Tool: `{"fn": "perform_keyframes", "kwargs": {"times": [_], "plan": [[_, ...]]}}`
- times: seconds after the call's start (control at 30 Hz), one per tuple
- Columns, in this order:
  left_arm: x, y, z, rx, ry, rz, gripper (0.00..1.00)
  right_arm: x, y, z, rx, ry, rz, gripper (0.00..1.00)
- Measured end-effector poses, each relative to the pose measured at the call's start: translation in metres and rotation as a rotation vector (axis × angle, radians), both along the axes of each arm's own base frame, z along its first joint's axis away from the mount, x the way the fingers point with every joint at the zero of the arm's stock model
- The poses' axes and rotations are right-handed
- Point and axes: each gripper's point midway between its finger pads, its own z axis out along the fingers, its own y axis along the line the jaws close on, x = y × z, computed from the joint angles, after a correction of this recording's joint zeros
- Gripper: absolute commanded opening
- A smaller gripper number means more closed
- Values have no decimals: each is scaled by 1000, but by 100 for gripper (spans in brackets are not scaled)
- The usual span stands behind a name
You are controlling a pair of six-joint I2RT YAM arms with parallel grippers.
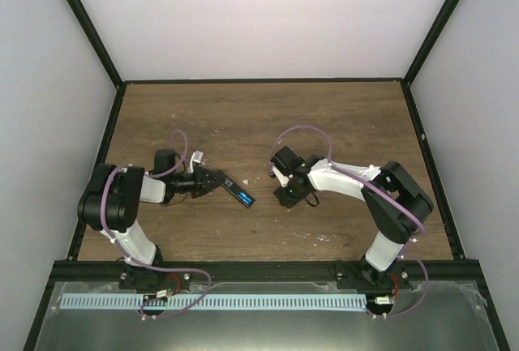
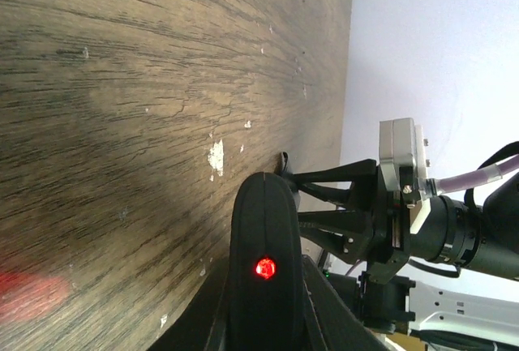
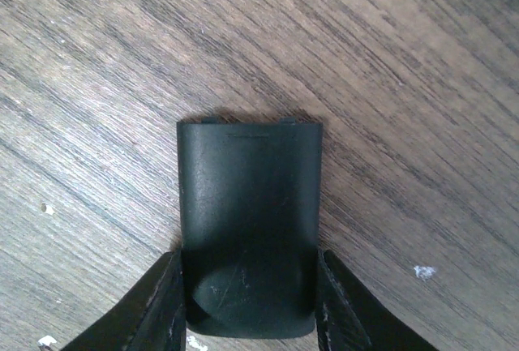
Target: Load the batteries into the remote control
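Remote control [image 1: 233, 190] shows in the top view as a slim black bar near the middle of the brown tabletop [image 1: 243, 116]. The left hand [image 1: 212, 181] is clamped on one end of it. At the other end there is a thin blue strip, which looks like the batteries [image 1: 246, 199] inside it. The right hand [image 1: 285, 195] is close by on the right and does not touch the remote control. In the left wrist view the remote control [image 2: 263, 237] is seen end-on, squeezed between the two fingers [image 2: 217, 331]. A little red light [image 2: 265, 268] shines on its tip. I cannot tell if it touches the tabletop. In the right wrist view the right hand is clamped on a flat black lid [image 3: 250, 213], with one finger on each side. The lid has two tiny tabs on its far edge, and the wood is behind it.
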Motion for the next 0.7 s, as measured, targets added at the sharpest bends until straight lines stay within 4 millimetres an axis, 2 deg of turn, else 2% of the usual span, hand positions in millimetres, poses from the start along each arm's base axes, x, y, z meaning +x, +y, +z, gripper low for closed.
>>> {"fn": "perform_keyframes", "kwargs": {"times": [0.23,0.33,0.7], "plan": [[1,-1,3,-9,-11,-5,0,-1,2,2,8,3,3,26],[1,-1,3,-11,-15,-6,0,-1,9,7,42,13,9,26],[2,-1,2,-13,-20,-7,0,10,69,78,353,-22,70,26]]}}
